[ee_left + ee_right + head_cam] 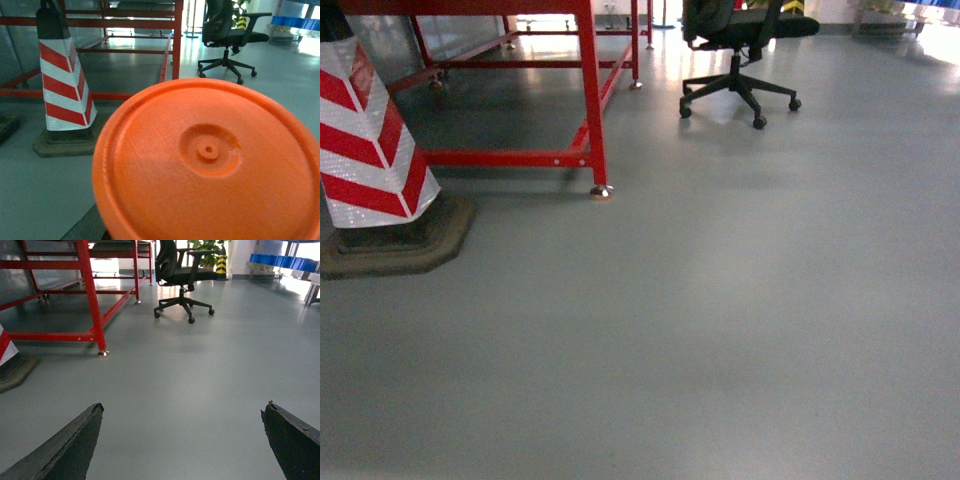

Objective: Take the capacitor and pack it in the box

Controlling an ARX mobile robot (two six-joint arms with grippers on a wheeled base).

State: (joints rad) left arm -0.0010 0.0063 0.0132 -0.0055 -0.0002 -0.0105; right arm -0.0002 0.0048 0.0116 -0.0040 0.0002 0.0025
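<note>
An orange round capacitor with a ridged rim and a small centre hub fills most of the left wrist view, hanging above the floor right in front of that camera. It hides the left gripper's fingers, which hold it from behind. In the right wrist view my right gripper is open wide, its two dark fingertips far apart with only bare grey floor between them. The box is out of view. Neither gripper shows in the head view.
A red-and-white striped cone on a dark base stands at the left. Behind it is a red metal table frame, and a black office chair on casters farther back. Blue bins line the far right wall.
</note>
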